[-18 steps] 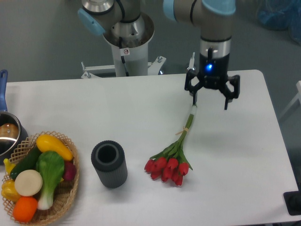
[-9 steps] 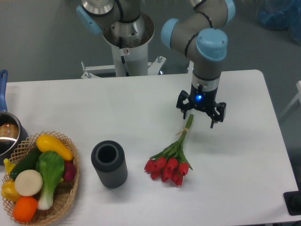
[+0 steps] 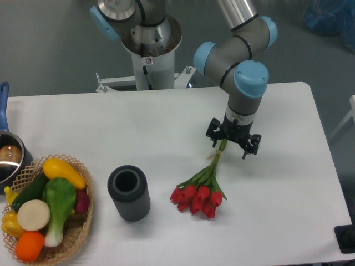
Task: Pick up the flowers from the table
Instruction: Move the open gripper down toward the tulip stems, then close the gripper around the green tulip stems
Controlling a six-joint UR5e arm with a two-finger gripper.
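I bring the gripper [image 3: 232, 143] down from above the stem tips to straddle the upper stems of the flowers [image 3: 201, 188], which lie on the table [image 3: 138, 127] right of the grey cylinder [image 3: 128, 193]. Jaws spread wide, nothing held yet. Approach still under way, imo; closing comes after.

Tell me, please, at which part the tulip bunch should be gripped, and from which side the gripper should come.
Probably the stems, near the tan string, from straight above. The flowers lie flat on the table, so the thin bundled stems fit between the fingers, while the red heads are wide and soft. The gripper hangs open over the stem end.
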